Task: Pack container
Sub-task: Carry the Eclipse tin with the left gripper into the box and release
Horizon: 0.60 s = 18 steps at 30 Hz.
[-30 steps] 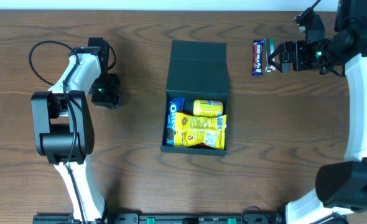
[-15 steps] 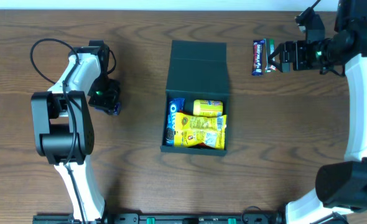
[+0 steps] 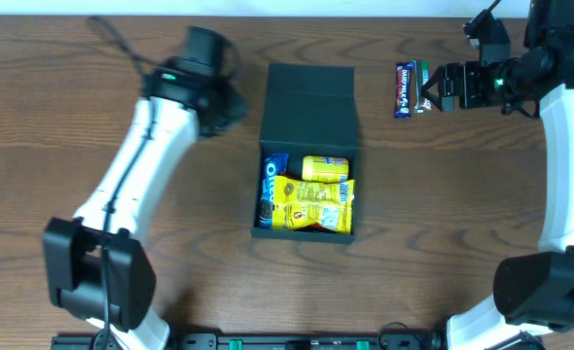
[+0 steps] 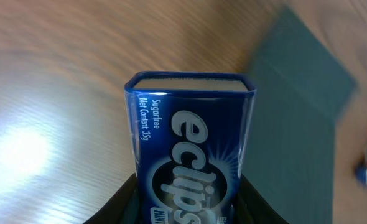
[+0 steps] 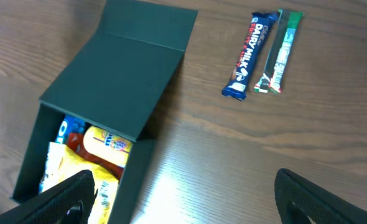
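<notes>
Container [image 3: 309, 107] sits mid-surface, dark and square, with its flap lid open and laid flat toward the far side. Inside, packed close: an Oreo packet [image 3: 270, 187] along the left wall, a yellow bottle [image 3: 326, 168] on its side at the far end, and a yellow snack packet [image 3: 311, 204] filling the near part.

Left tool [image 3: 224, 105] hangs just left of the lid, blurred in the overhead view. It is clenched on a blue Eclipse mints tin [image 4: 190, 137], one finger on each side of the tin's lower half.

Right tool [image 3: 429, 94] is at the far right, fingers spread wide, nothing between them. Just left of it, on the wooden surface [image 3: 443, 214], a Dairy Milk bar [image 3: 402, 89] and a green-and-white stick pack [image 5: 282, 53] lie side by side, touching or nearly so, right of the lid.
</notes>
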Each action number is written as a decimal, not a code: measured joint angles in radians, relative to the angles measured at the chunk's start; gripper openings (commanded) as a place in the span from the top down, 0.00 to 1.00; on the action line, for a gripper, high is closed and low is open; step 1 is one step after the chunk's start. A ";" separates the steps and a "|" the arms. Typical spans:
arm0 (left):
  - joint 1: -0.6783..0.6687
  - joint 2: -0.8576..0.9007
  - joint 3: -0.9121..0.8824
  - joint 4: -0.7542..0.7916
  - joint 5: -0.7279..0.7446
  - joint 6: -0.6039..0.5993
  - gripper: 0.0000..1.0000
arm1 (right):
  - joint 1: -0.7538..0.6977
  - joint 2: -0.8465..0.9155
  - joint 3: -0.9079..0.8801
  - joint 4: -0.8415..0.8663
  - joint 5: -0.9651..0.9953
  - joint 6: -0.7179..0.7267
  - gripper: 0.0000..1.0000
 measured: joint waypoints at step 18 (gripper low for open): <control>-0.301 0.003 0.000 -0.006 -0.071 0.702 0.94 | -0.091 0.000 0.000 -0.006 0.063 -0.014 0.06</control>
